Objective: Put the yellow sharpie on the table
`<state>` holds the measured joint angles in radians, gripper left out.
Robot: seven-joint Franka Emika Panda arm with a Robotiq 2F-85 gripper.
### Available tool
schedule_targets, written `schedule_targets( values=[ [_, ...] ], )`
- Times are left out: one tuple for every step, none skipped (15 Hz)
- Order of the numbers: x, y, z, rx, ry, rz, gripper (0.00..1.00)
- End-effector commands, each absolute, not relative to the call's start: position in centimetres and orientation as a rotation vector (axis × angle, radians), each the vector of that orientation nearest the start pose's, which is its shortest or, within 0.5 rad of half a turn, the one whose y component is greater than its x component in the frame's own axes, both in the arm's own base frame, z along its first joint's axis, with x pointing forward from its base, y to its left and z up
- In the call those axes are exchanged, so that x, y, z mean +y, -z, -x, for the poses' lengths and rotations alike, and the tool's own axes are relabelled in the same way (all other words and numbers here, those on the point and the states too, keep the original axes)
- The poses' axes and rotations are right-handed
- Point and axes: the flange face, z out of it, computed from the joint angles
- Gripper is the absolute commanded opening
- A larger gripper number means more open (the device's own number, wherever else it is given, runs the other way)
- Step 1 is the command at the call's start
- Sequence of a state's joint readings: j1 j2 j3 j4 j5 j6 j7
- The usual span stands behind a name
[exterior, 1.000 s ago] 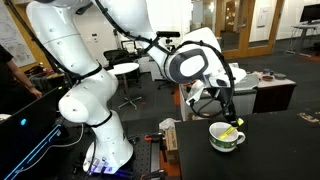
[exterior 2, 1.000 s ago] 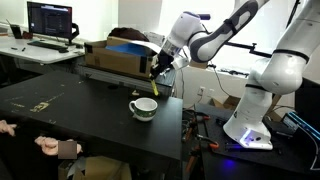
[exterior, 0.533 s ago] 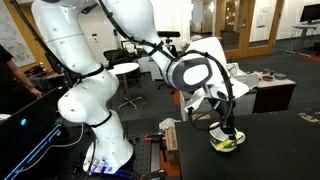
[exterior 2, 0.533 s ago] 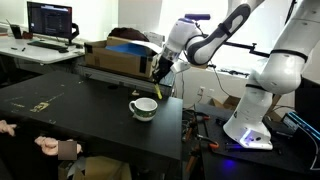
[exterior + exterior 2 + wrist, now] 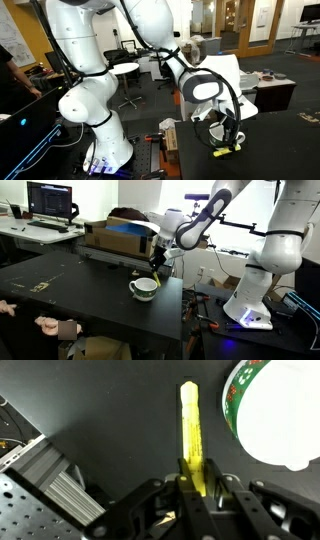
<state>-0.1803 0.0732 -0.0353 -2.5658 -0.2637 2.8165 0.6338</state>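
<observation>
Claw [image 5: 195, 486] lower now, yellow sharpie [image 5: 190, 425] between jaws

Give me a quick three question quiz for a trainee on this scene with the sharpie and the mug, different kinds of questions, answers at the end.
1. What colour is the sharpie gripped between the fingers?
2. In the wrist view, the mug is: A) left of the sharpie, B) right of the sharpie, C) hidden.
3. True or false: the sharpie lies inside the mug.

Key: 1) yellow. 2) B. 3) False: it is held outside the mug, over the dark table.
</observation>
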Motion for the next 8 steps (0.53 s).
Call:
schedule_targets(
  values=[
    [-9.4,-25.4,-47.9,0.986,0.234,3.034,0.53],
    [-9.4,-25.5,-48.1,1.005,0.228,3.031,0.62],
    [-9.5,-25.6,-48.3,1.013,0.226,3.032,0.68],
    [-9.5,-25.7,-48.5,1.024,0.225,3.035,0.77],
    [-9.6,-26.0,-48.4,1.034,0.233,3.037,0.84],
    [-9.7,-26.4,-48.4,1.044,0.239,3.036,0.9],
    [-9.9,-26.8,-48.3,1.055,0.245,3.036,0.98],
    [-9.9,-27.2,-48.1,1.053,0.257,3.038,1.0]
  ],
)
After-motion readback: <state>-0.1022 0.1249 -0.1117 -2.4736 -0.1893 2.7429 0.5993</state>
